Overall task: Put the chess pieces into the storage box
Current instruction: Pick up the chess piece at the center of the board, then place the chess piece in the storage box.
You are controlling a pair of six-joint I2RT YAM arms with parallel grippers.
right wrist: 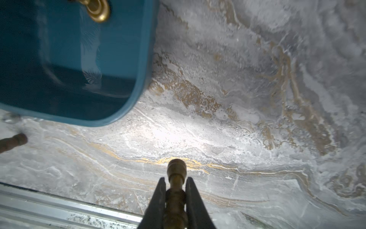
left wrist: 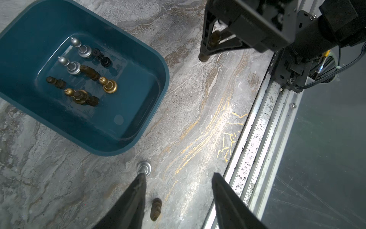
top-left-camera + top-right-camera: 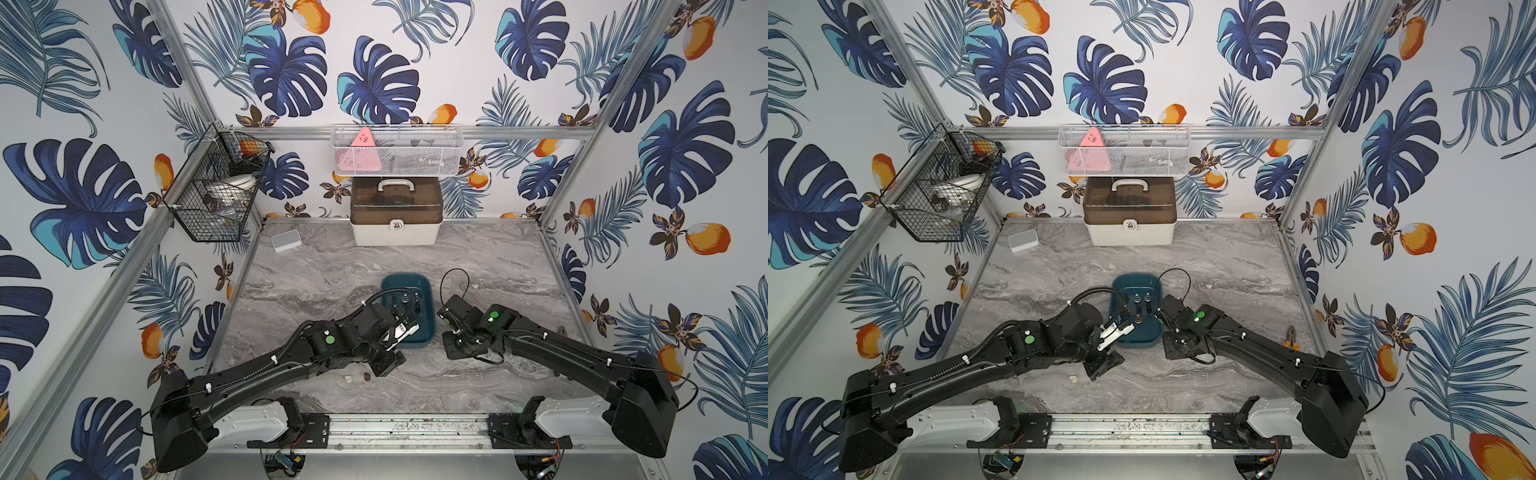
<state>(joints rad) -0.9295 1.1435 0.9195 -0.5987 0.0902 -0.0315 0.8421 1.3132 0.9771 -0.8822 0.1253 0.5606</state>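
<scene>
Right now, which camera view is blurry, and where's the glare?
Right wrist view: softest, the storage box smeared by blur, a glare patch washing out the marble table, though the brass chess piece in the right gripper looks crisper. Left wrist view: sharp, reflections on the box floor. In both top views: evenly lit, no glare.

The storage box (image 3: 405, 279) sits between my left gripper (image 2: 178, 175) and right gripper (image 1: 176, 179), chess pieces (image 2: 83, 73) inside; two loose pieces (image 2: 156, 209) under my left, another piece (image 1: 175, 166) within my right.
</scene>
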